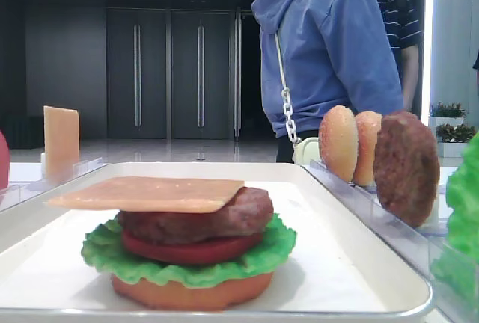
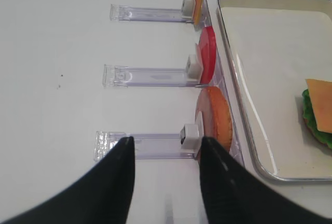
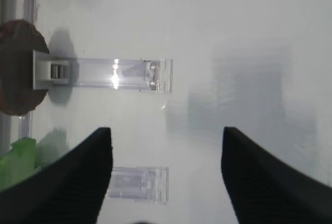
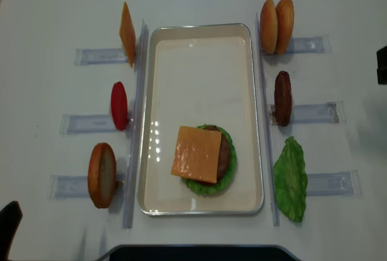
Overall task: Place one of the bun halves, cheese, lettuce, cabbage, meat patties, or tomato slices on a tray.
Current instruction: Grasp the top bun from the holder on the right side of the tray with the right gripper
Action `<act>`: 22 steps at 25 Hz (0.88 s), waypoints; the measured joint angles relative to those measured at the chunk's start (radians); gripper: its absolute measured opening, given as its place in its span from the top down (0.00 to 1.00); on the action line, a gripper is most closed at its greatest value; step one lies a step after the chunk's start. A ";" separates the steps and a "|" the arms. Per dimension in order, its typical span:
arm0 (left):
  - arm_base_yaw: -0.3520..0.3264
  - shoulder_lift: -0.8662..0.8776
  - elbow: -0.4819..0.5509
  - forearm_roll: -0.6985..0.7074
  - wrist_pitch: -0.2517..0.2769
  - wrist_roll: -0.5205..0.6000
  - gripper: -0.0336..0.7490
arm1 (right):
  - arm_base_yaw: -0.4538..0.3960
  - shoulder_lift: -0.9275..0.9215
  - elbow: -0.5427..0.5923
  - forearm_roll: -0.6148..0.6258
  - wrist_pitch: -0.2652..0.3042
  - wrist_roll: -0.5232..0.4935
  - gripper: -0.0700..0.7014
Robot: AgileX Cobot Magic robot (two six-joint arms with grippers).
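On the white tray [image 4: 199,74] stands a burger stack: the cheese [image 4: 196,153] on top, then a meat patty [image 1: 194,217], a tomato slice [image 1: 191,251], lettuce [image 1: 179,265] and a flat bottom bun [image 1: 191,291]. Right of the tray, two bun halves [image 4: 276,25], another patty [image 4: 282,98] and a lettuce leaf [image 4: 290,178] lean at clear racks. My right gripper [image 3: 166,130] hangs open over bare table right of that patty [image 3: 18,73]. My left gripper [image 2: 166,141] is open and empty over a rack beside an upright bun disc [image 2: 215,117].
Left of the tray stand an upright orange slab [image 4: 127,34], a red tomato slice [image 4: 119,105] and the bun disc [image 4: 101,174], each against a clear rack [image 2: 150,74]. People stand behind the table's far side [image 1: 329,46].
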 joint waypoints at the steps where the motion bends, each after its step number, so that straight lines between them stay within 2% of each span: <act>1: 0.000 0.000 0.000 0.000 0.000 0.000 0.54 | 0.000 0.026 -0.029 0.000 0.000 0.000 0.31; 12: 0.000 0.000 0.000 0.000 0.000 0.001 0.54 | 0.000 0.305 -0.323 0.003 0.023 -0.001 0.31; 22: 0.000 0.000 0.000 0.000 0.000 0.002 0.54 | 0.001 0.511 -0.551 0.053 0.070 -0.002 0.31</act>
